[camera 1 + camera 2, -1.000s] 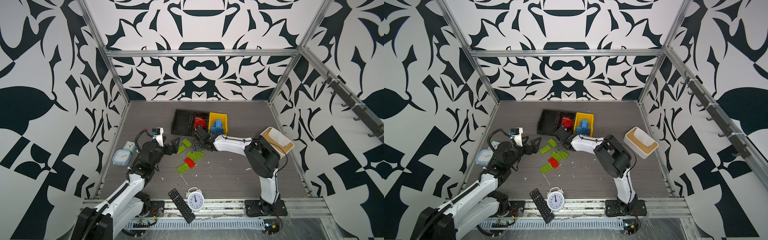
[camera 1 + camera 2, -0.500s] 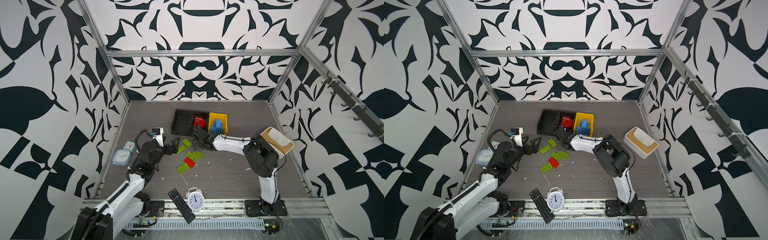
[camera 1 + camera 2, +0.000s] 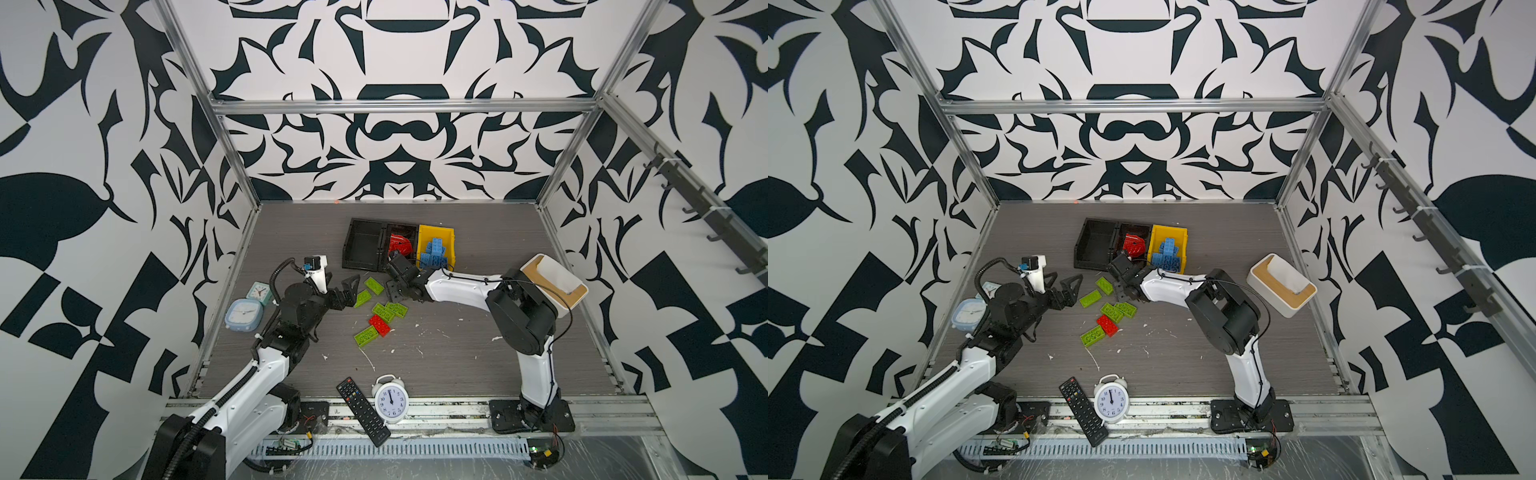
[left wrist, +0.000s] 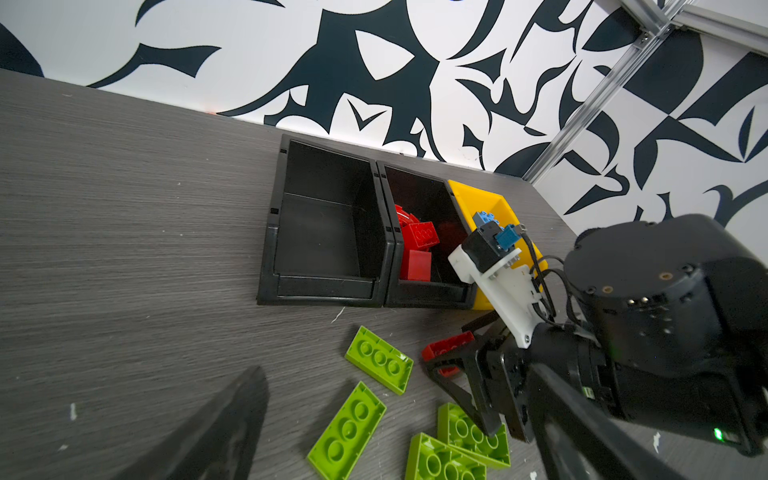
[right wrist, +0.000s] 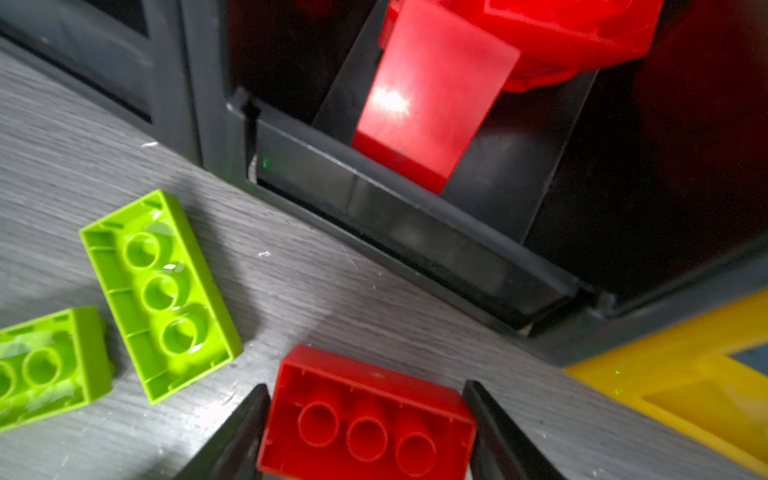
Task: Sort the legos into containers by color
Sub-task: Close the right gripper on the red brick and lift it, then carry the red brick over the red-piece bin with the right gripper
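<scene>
Of my two pairs, the right jaws straddle a red brick (image 5: 365, 419), one finger (image 5: 245, 436) lying against each short end; whether they are pressing it I cannot tell. Only my right wrist view shows this plainly: the brick lies hollow side up on the tabletop (image 3: 478, 353), just before the front lip of the black bin (image 5: 415, 237) that holds the red pieces, with a smooth red block (image 5: 432, 95) leaning inside that lip. My left wrist view catches just a red sliver of that brick between the right fingers, and in both top views my own wrist hides it. My left jaws stand wide open, holding nothing, near the green bricks (image 3: 362, 298); both of their fingers (image 4: 232, 432) show dark and blurred in the left wrist view. That view also looks straight into the empty black bin (image 4: 324, 232), joined to the red one, with the yellow bin (image 3: 436, 232) of blue bricks (image 3: 434, 255) just beside; all three sit toward the far edge. Both top views add what neither wrist sees: a second red brick (image 3: 379, 325) among five green ones mid-tabletop, a white box (image 3: 555, 286) near the right edge, clocks (image 3: 244, 314) by the left edge, and a remote (image 3: 363, 411) and an alarm clock (image 3: 390, 401) at the near edge.
</scene>
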Controlling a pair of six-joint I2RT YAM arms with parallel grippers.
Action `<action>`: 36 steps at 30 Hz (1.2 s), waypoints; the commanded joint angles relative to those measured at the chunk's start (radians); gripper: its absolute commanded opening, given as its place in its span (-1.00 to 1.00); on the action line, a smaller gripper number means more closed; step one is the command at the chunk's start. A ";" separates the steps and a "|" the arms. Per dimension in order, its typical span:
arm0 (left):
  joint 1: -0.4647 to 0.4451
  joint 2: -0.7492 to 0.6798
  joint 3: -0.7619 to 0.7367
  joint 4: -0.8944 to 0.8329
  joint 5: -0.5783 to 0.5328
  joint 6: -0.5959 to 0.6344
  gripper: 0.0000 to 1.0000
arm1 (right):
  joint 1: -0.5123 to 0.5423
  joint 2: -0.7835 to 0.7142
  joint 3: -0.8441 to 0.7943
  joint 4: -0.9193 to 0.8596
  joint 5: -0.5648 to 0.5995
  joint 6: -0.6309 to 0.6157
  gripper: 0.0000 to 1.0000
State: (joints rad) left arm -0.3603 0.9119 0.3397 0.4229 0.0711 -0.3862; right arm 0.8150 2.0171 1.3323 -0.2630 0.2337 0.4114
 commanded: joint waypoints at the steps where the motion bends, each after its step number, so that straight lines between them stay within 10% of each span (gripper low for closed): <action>1: -0.002 -0.007 -0.007 0.001 0.001 -0.002 0.99 | 0.002 -0.057 0.015 -0.006 0.030 -0.020 -0.02; 36: -0.001 -0.011 -0.008 0.000 -0.002 -0.005 0.99 | -0.109 0.040 0.308 0.161 0.096 -0.101 -0.08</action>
State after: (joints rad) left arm -0.3603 0.9115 0.3397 0.4229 0.0708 -0.3866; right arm 0.7139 2.0666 1.6012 -0.1619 0.3031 0.2901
